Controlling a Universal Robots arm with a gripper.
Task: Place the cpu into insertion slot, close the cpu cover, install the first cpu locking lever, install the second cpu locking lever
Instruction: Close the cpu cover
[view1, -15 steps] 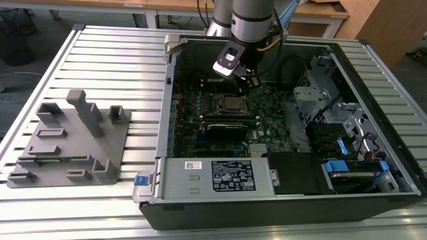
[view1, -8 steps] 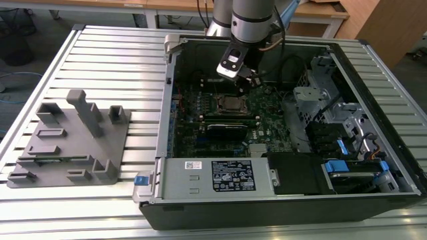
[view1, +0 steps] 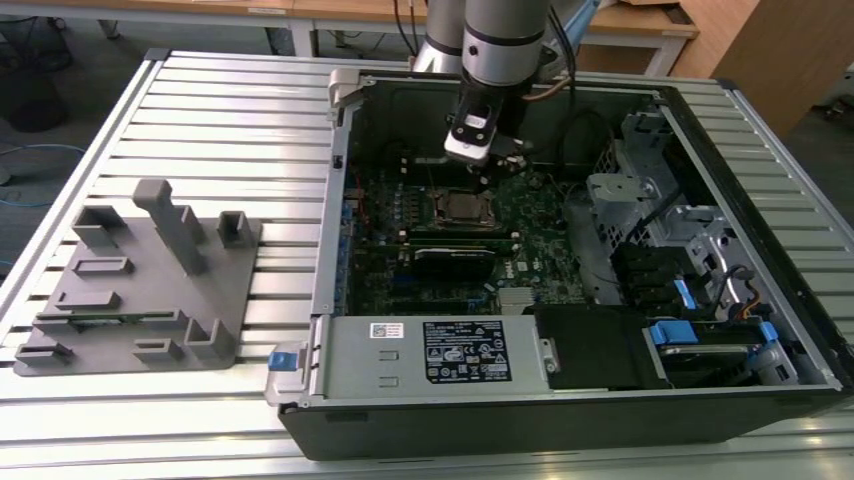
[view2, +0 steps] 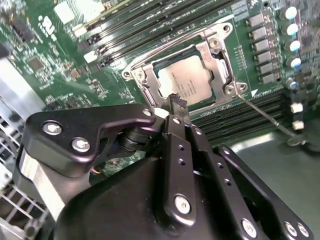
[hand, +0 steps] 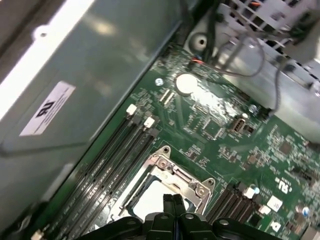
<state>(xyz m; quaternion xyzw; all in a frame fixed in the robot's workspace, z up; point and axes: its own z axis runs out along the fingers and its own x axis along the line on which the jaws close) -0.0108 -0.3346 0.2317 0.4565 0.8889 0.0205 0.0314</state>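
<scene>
1. Already the cpu (view2: 186, 82) sits in the insertion slot (view1: 463, 207), the cpu cover (view2: 218, 57) down over it.
2. The pincer (view2: 177, 101), clenched and empty, hovers at the cover's edge, seemingly to press.

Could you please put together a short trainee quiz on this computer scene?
1. True or false: the chip sits inside the metal frame.
2. The hand is nearest to: A the power box, B the metal frame, C the blue latch.
3. Fill in: the grey rack stands on the exterior view's ____ of the computer case.
Key: 1 true; 2 B; 3 left.
</scene>
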